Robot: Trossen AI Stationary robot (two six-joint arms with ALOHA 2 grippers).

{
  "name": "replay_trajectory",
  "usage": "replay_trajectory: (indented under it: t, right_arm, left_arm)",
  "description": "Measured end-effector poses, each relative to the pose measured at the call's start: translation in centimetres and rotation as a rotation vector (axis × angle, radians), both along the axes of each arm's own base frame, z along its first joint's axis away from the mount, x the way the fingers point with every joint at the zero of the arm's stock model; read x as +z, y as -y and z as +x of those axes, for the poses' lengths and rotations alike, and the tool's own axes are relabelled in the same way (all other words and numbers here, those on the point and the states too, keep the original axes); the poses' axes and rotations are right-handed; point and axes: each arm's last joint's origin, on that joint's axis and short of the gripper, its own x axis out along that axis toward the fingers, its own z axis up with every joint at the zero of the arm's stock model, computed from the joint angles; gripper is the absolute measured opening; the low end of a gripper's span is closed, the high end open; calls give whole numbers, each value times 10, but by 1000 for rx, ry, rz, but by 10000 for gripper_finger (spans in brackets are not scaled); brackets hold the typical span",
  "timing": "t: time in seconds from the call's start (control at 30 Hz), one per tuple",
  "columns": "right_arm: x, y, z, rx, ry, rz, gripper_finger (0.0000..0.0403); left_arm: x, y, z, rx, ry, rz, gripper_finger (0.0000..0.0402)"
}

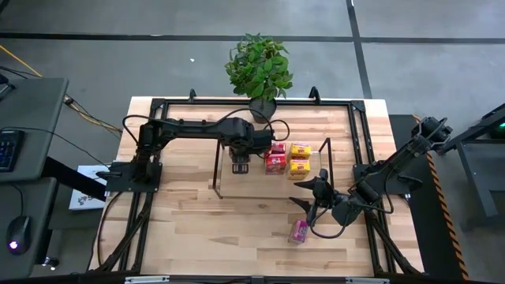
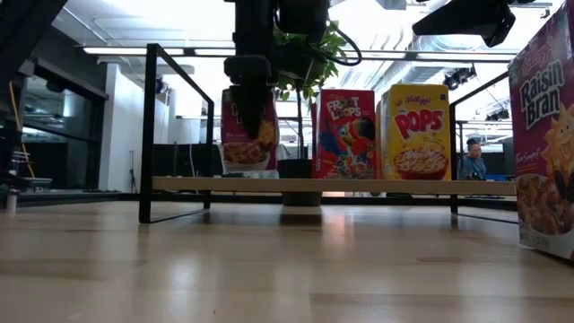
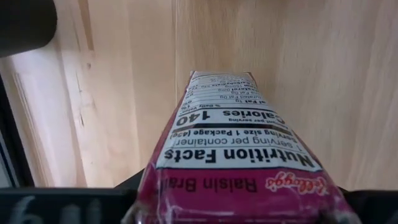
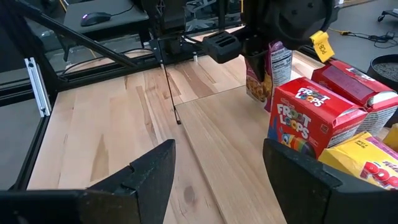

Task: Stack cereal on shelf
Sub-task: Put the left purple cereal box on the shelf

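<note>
Fingers of L gripper (image 1: 239,164) clamp pink box (image 2: 248,130) near shelf (image 2: 332,185) edge.

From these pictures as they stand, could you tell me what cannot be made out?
- Left gripper, high view: the arm above covers the held Raisin Bran box.
- Raisin Bran box on the table, low view: cut off by the picture's edge.
- Yellow boxes, right wrist view: mostly cut off, count unclear.
- Shelf: whether the held box touches it.

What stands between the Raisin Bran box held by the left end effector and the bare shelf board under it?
Nothing visible. The left end effector holds the Raisin Bran box over bare shelf board; the Froot Loops box stands beside it, apart.
</note>
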Motion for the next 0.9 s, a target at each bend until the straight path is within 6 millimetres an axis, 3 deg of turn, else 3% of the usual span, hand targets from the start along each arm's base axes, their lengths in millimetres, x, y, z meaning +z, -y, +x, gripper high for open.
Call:
replay_trajectory:
  t: [0.3, 0.9]
  right_arm:
    - [0, 0, 0, 1, 0, -1, 236]
    - [0, 0, 0, 3, -2, -1, 236]
  left_arm:
    - [0, 3, 1, -17, 4, -20, 141]
    - [0, 6, 1, -15, 13, -45, 217]
